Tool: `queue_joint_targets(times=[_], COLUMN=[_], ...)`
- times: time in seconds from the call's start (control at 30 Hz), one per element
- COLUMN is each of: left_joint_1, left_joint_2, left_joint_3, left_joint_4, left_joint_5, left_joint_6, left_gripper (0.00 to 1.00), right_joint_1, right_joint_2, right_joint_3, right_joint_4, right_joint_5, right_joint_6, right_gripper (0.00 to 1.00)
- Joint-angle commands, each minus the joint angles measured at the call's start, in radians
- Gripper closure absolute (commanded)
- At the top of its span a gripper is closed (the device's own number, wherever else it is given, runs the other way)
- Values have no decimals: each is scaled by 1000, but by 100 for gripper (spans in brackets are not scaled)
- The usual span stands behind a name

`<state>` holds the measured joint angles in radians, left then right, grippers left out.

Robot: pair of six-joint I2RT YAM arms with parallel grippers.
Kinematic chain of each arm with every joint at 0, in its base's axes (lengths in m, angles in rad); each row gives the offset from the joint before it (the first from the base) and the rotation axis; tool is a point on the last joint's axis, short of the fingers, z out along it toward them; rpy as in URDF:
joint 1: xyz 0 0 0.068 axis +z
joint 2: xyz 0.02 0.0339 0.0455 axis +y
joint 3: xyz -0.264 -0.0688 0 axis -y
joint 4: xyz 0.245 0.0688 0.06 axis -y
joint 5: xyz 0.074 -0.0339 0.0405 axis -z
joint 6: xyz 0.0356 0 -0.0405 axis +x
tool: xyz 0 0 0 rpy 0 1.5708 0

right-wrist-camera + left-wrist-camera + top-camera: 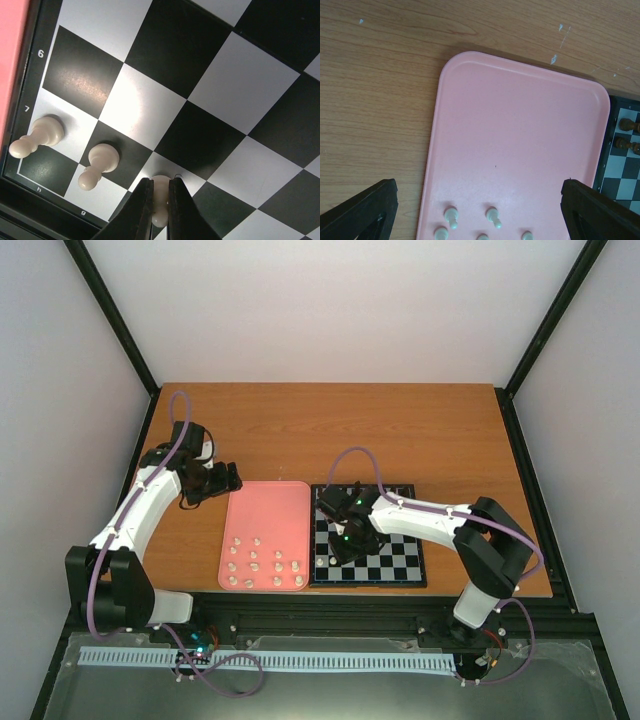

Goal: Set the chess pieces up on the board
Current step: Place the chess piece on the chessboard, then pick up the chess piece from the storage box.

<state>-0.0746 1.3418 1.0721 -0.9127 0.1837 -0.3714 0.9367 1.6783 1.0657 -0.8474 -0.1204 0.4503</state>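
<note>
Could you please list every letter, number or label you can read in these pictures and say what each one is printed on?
"6": on the black rim of the board, left edge in the right wrist view.
"7": same rim, just below the 6.
"h": rim along the bottom edge, by the corner.
"g": same bottom rim, beside the h.
Nothing legible in the other two views.

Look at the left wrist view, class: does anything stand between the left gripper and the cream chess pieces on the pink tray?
Nothing visible does. The left gripper hangs open over the pink tray, and the chess pieces lie between its fingers in that view, with only bare tray around them.
</note>
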Motion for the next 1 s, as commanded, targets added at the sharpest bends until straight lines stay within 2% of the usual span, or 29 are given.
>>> queue_joint_targets(times=[0.0,0.27,0.47,0.77,0.97], left_joint_1=[3,3,3,3,4], left_joint_2=[1,-3,-4,-16,-22], left_joint_3=[15,15,19,16,12], left_joint_4=[18,18,15,14,20], left_joint_5=[-2,-1,-1,4,7], left_joint_6=[-8,-8,-6,-6,-8], left_gripper=[0,0,0,0,0], right_joint_1=[5,5,5,5,18], right_joint_2=[20,21,-18,-39,92], right_joint_3=[1,8,39,190,405], right_joint_4=[-2,-2,-36,-148,-155], right_joint_5=[16,22,47,120,79], right_joint_6=[2,2,5,-16,-94], right_gripper=[96,83,66,61,60])
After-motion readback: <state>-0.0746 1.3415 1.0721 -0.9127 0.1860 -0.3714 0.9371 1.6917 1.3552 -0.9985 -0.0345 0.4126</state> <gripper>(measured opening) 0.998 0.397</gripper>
